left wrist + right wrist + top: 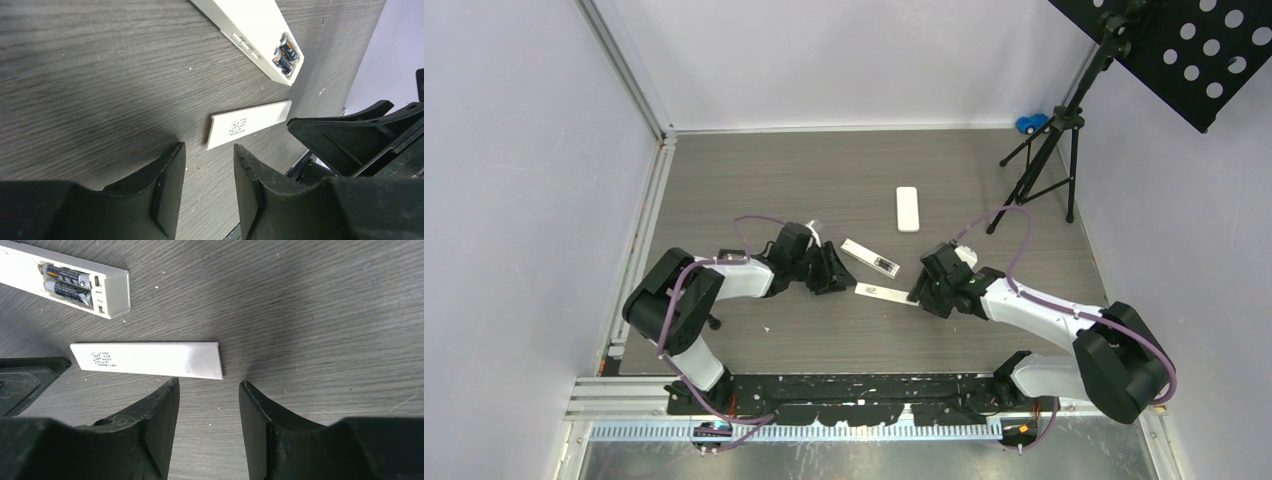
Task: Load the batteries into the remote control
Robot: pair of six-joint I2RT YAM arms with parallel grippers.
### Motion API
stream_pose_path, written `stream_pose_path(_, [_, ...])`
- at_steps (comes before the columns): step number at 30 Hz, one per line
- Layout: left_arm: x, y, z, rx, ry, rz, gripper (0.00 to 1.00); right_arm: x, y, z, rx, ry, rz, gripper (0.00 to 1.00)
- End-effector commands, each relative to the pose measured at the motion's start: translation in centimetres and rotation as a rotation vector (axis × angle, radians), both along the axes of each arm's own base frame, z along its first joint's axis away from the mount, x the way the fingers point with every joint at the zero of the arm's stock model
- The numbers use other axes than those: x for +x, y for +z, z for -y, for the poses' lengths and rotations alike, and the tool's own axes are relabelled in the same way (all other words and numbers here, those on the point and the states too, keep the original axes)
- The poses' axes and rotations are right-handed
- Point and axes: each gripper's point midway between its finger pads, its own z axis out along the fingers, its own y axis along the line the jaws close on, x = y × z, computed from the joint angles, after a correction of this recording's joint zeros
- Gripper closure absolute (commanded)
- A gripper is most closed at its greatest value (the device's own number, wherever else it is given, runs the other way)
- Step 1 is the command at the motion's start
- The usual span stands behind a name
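The white remote control [870, 258] lies face down on the table, its compartment open. Two batteries [67, 282] sit side by side in it, also seen as the batteries [286, 52] at the end of the remote control [250, 25]. The loose white battery cover [880, 292] lies flat between the two grippers. My left gripper [207, 147] is open and empty, low over the table just short of the cover [248, 124]. My right gripper [207, 382] is open and empty, its tips right beside the cover's [147, 360] other end.
A second white remote [907, 208] lies further back. A black tripod stand [1044, 170] with a perforated panel [1184, 50] stands at the back right, with a blue toy [1030, 123] behind it. Each gripper appears in the other's wrist view, close by.
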Motion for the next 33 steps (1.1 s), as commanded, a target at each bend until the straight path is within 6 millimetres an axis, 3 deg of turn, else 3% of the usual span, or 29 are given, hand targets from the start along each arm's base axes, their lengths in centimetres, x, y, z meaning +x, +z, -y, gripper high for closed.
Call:
stream_pose_path(1, [0.2, -1.5, -0.1, 0.041, 0.009, -0.026, 0.57, 1.3, -0.3, -0.3, -0.002, -0.013, 0.039, 0.47])
stream_pose_path(6, [0.3, -1.6, 0.3, 0.030, -0.014, -0.021, 0.57, 1.5, -0.8, 0.2, -0.051, 0.012, 0.046, 0.46])
stream_pose_path(16, [-0.7, -1.5, 1.9, -0.009, -0.075, -0.056, 0.60, 1.4, -1.9, -1.0, -0.004, 0.073, 0.038, 0.45])
stream_pose_path(23, [-1.3, 0.4, 3.4, -0.095, -0.108, -0.073, 0.72, 1.7, -0.6, -1.9, 0.047, 0.090, 0.068, 0.46])
stream_pose_path(33, [-1.1, 3.7, 4.7, -0.215, -0.103, -0.078, 0.81, 2.1, 0.5, -2.5, 0.081, 0.089, 0.081, 0.47])
